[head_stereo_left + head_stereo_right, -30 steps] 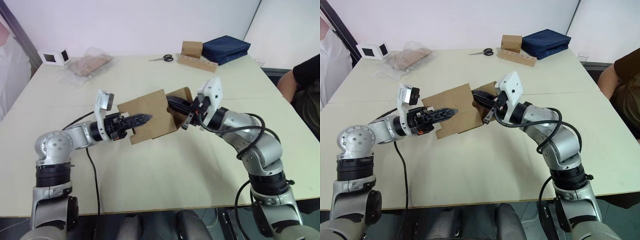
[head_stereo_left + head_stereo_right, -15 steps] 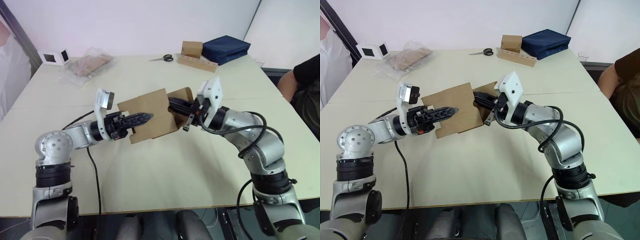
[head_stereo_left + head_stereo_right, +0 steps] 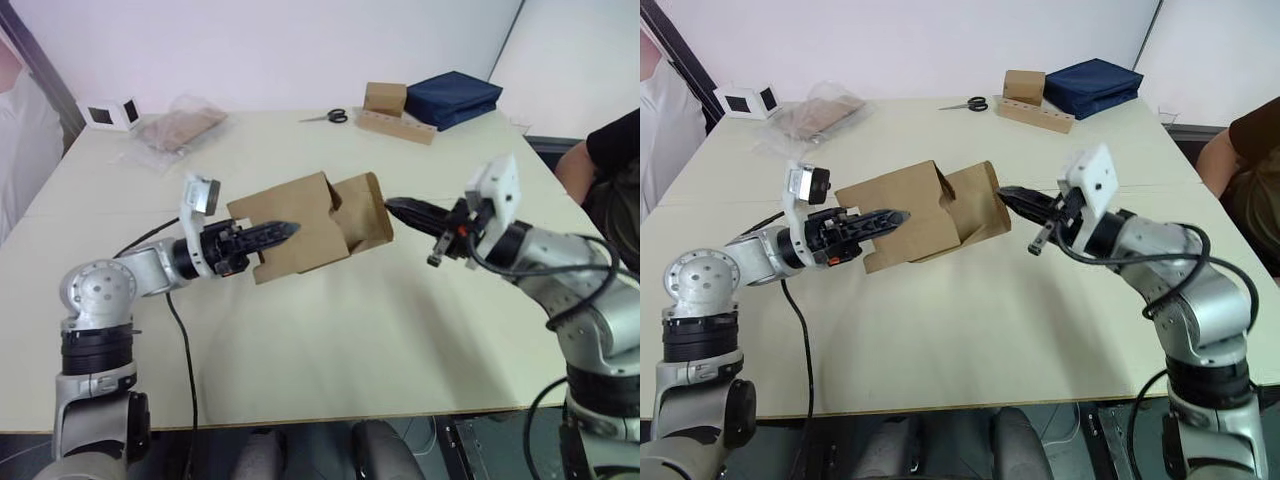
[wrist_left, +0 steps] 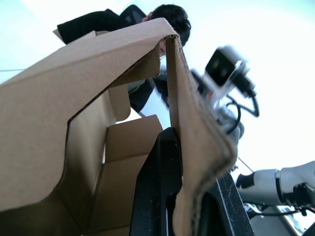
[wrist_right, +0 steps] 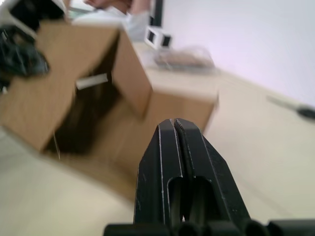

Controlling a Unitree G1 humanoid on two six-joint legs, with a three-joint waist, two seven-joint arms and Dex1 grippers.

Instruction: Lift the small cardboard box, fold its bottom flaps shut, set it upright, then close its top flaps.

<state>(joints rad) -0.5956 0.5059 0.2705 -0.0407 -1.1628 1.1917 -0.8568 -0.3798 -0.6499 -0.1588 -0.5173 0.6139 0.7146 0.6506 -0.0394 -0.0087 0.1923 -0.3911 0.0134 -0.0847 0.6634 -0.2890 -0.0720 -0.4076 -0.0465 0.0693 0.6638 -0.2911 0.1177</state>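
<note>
Above the table, left pincer (image 3: 285, 231) pinches small cardboard box (image 3: 300, 222) wall.

two cardboard boxes (image 3: 300, 225) (image 3: 384, 97), one scissors (image 3: 326, 117)

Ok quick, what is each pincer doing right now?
Left pincer: shut on a wall of the small cardboard box, holding it up.
Right pincer: shut, holding nothing, clear of the box.
</note>
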